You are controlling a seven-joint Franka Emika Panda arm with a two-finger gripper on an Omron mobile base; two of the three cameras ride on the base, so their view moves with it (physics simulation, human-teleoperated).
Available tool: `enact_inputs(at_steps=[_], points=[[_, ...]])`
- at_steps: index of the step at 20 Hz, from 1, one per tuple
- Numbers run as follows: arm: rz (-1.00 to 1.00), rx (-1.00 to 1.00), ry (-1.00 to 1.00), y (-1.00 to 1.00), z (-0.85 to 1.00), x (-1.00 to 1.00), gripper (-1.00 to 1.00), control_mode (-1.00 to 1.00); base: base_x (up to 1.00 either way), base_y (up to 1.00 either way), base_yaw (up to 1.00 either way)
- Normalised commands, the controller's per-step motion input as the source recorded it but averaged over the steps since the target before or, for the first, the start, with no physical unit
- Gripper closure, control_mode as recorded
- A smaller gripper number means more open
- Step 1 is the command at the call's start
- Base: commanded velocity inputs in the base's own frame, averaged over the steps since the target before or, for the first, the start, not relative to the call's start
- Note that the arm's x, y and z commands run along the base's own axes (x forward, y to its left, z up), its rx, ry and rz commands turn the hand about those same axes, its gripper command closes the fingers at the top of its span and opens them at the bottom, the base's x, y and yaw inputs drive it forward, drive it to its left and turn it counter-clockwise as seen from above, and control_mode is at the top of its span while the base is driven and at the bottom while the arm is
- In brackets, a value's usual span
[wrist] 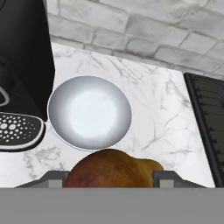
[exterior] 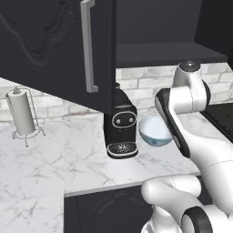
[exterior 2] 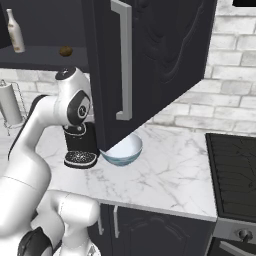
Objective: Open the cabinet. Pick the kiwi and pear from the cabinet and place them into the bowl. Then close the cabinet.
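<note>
Gripper (wrist: 109, 175) clasps pear (wrist: 109, 168) — narrow end right — above bowl (wrist: 89, 112).

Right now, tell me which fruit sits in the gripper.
The pear, yellowish-tan, between the fingers above the bowl; the dark brown kiwi sits on the cabinet shelf.

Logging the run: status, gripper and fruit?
Gripper shut on pear, above empty bowl. Kiwi on cabinet shelf. Cabinet door open. Nothing in the way.

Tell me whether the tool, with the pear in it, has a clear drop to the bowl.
Probably yes: the tool holds the pear above the empty bowl, with nothing between them.
</note>
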Motion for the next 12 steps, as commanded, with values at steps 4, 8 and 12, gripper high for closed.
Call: enact_inputs(at_steps=[4, 8, 12], points=[[0.09, 0.05, 0.06, 0.00, -0.32, 0.00, 1.00, -1.00, 0.00, 0.00, 0.00], [0.09, 0.04, 0.06, 0.00, -0.30, 0.00, 1.00, -1.00, 0.00, 0.00, 0.00], [0.06, 0.05, 0.08, 0.00, -0.20, 0.09, 1.00, -1.00, 0.00, 0.00, 0.00]])
